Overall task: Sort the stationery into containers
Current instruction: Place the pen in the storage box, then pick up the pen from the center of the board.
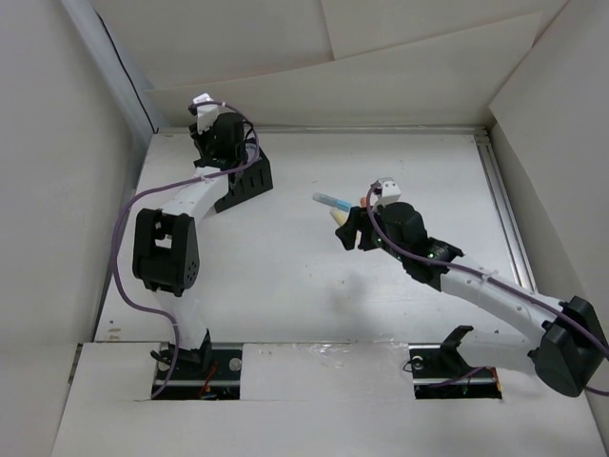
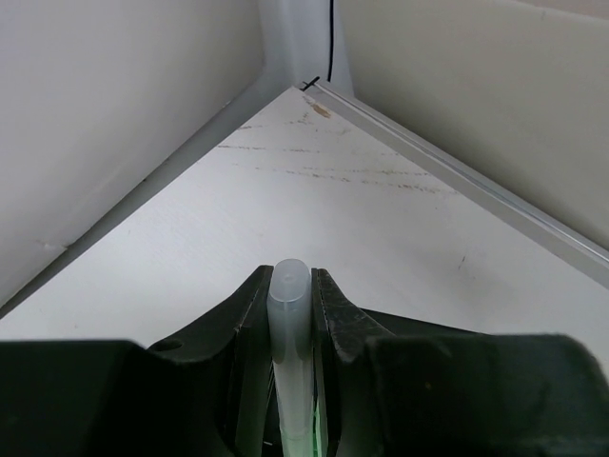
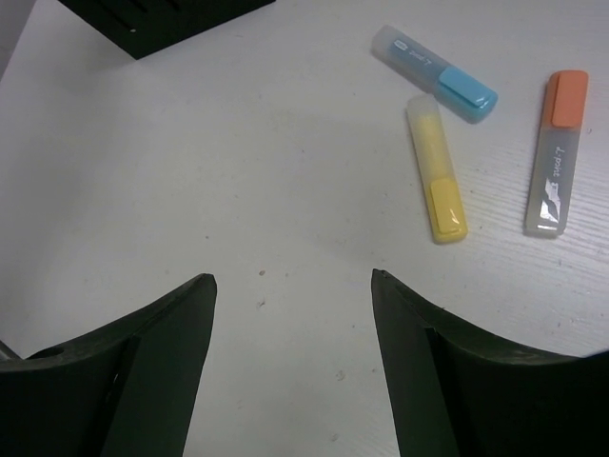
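Note:
My left gripper (image 2: 291, 278) is shut on a translucent marker stick (image 2: 290, 319) with green showing at its lower end; the stick stands between the fingers, over the table's far left corner. The black organizer box (image 1: 249, 181) sits just right of that arm's wrist. Three more sticks lie flat on the table: light blue (image 3: 436, 73), yellow (image 3: 437, 169) and orange (image 3: 559, 152). My right gripper (image 3: 293, 278) hovers open and empty just short of them, with the yellow stick nearest its right finger. From above, the blue stick (image 1: 330, 202) pokes out beyond the right gripper (image 1: 348, 230).
White walls close in the table on the left, back and right. A metal rail (image 2: 457, 176) runs along the table's edge near the left gripper. A corner of the organizer (image 3: 162, 19) shows at the upper left of the right wrist view.

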You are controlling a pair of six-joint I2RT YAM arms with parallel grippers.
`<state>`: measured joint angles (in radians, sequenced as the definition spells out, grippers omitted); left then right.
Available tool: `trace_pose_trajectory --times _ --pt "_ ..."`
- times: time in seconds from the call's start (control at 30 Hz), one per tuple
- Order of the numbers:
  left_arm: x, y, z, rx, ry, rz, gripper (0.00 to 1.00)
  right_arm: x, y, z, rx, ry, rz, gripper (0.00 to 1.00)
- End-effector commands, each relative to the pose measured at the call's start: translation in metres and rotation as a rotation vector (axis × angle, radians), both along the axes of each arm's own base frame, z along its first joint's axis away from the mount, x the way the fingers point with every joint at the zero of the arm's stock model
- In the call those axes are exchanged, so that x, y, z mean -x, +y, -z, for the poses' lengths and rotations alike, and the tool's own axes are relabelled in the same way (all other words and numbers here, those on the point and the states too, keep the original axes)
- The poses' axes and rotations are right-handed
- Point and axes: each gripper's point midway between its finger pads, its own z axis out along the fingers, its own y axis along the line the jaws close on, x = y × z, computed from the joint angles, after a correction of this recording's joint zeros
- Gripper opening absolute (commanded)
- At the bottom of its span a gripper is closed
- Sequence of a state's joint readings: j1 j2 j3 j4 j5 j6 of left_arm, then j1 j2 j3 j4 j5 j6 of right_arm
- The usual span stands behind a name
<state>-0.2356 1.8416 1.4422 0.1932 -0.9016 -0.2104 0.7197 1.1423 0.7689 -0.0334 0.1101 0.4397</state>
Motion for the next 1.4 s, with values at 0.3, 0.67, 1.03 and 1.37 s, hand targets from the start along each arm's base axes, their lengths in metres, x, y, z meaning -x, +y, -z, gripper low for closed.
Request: trace_pose_trajectory --times 0.3,0.67,1.03,1.37 --pt "0.004 -0.001 0.000 0.065 -0.071 -0.006 0.34 -0.031 -0.014 0.013 0.033 -0.007 0.105 0.77" --pt "0.028 -0.055 -0.084 0.312 -0.311 0.215 0.42 -0.058 -0.016 0.066 0.131 0.112 0.158 0.73" --pt "0.100 -0.190 -0.035 0.636 -0.256 0.654 0.41 -0.094 -0.021 0.111 0.257 0.207 0.244 0.69" --pt "0.150 -0.206 0.018 0.748 -0.118 0.797 0.41 -0.096 -0.015 0.142 0.261 0.291 0.207 0.62"
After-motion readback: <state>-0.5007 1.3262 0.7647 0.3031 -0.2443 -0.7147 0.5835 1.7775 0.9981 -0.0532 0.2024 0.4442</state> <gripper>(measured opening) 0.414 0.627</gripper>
